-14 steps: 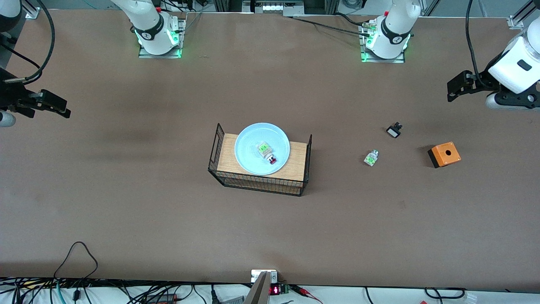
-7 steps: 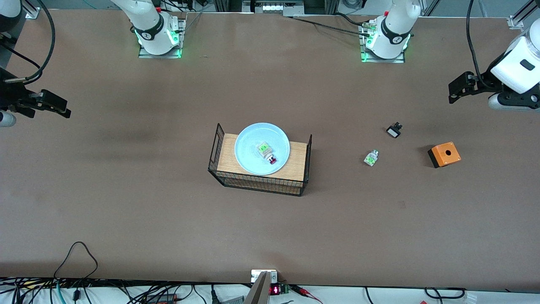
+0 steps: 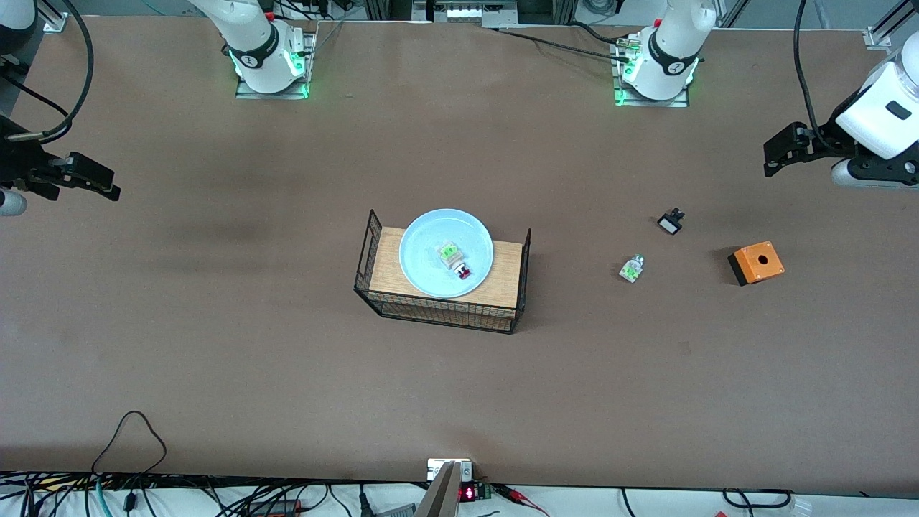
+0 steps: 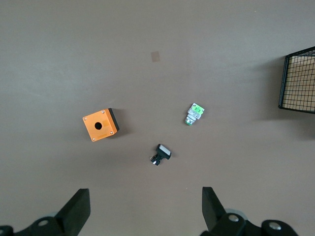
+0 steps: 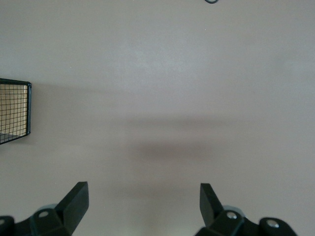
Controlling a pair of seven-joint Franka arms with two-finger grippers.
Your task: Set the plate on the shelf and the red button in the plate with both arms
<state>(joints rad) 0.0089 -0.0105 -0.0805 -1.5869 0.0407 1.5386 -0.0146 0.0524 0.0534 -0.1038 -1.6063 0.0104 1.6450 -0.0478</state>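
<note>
Brown worktop point(image 3: 215, 345): one wire rack point(image 3: 443, 281) at center carries one plate point(image 3: 431, 273) holding one red button point(image 3: 455, 261). Left hand point(image 3: 774, 152) and right hand point(image 3: 100, 184), both released, wait at the edges.

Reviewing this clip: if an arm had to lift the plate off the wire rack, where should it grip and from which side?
Probably the raised rim of the plate where it overhangs the rack toward the bases, coming from above: it lies flat, and the red button sits inside.

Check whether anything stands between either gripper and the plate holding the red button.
Nothing visible does. The plate, with the red button in it, sits on the wire rack. The left gripper and right gripper, both open, hang over bare table at their own ends.
</note>
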